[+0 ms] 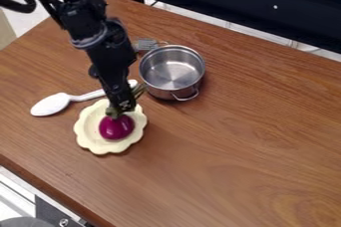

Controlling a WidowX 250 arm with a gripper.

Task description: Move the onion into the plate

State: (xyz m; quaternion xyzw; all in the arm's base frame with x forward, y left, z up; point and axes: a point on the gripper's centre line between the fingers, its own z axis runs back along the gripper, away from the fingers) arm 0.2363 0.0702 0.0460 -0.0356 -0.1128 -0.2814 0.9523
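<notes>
Bright, even light, soft shadows, source perhaps overhead.

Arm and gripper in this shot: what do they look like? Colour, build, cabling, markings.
All black. The arm is chunky and segmented, with a greyish curved band around one section and a dark, cable-like loop at the upper left. The gripper is black too, with small pale marks near its lower end.

Beyond the plate [85, 127], the arm [110, 54] blocks my look at the middle of the white spoon [51, 105] and runs off the top edge; the gripper [122, 107] hides some far rim, and I can't make out the small grey thing [146, 44] farther back
</notes>
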